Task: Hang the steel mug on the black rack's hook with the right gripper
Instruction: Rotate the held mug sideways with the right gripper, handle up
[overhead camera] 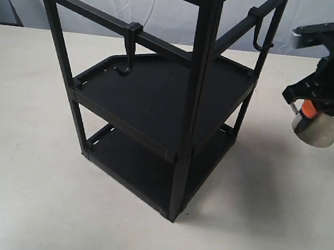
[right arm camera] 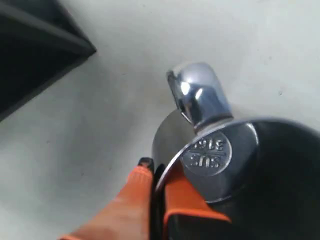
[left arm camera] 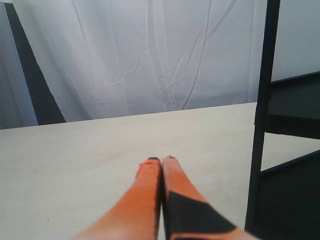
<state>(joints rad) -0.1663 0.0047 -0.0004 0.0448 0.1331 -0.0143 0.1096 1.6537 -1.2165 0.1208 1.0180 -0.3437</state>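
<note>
Steel mug (overhead camera: 324, 129) hangs pinched in the right pincer (overhead camera: 306, 106), beside the black rack (overhead camera: 158, 94); left pincer (left arm camera: 162, 162) pressed together.

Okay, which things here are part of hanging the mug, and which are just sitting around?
In the job:
steel mug, held above the table
right gripper, shut on its rim
black rack
hook nearest the mug

Just there:
left gripper, shut, empty
second hook
table

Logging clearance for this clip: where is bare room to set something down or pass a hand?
Bare table lies left of and in front of the black rack, and both shelves sit empty. It is tight between the rack and the right tool gripping the steel mug.
</note>
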